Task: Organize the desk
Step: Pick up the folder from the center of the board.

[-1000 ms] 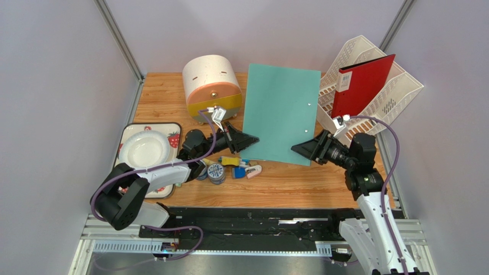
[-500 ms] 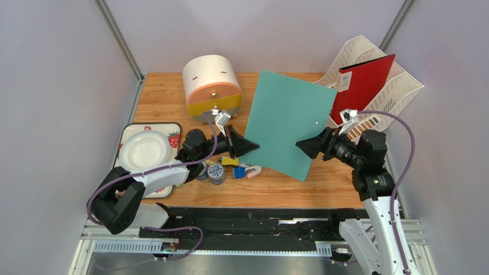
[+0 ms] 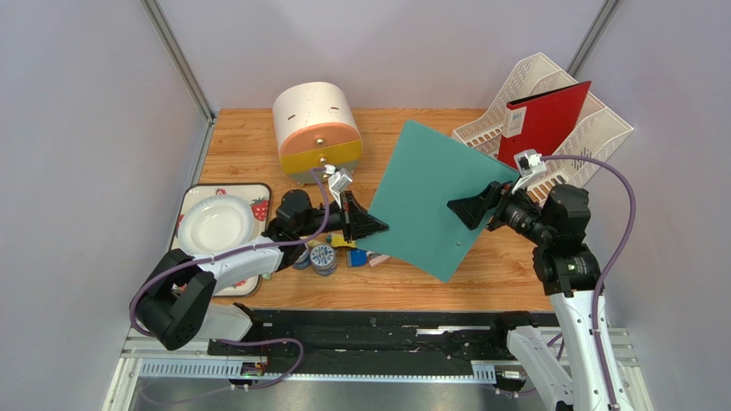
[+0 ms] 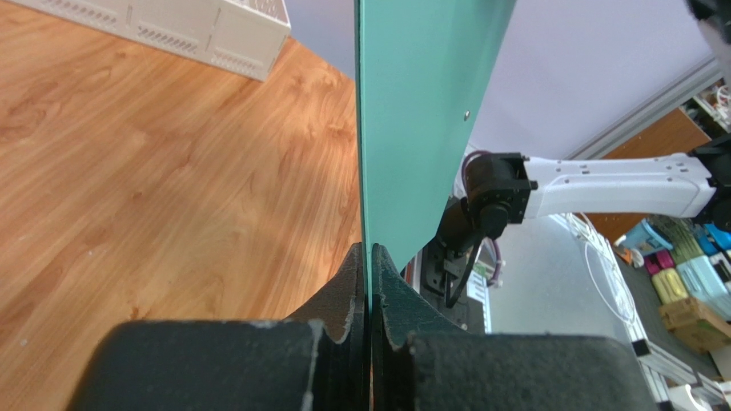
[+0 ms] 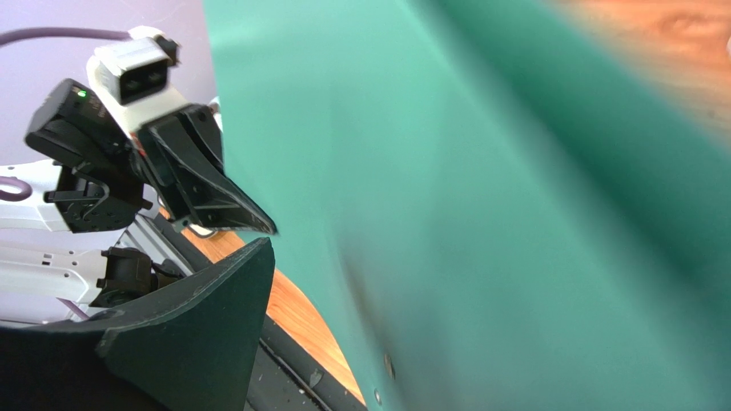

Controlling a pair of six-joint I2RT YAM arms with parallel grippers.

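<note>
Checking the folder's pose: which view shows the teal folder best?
Top external: it shows the whole teal folder, tilted over the desk. Left wrist shows part of one face at a slant and its edge, clamped in the left hand; right wrist, a blurred close face.

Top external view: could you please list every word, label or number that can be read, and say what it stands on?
No text is legible in any view.
White label on the red folder: print too small to read.
Patterned top of the small round tin: too small and blurred to read.
</note>
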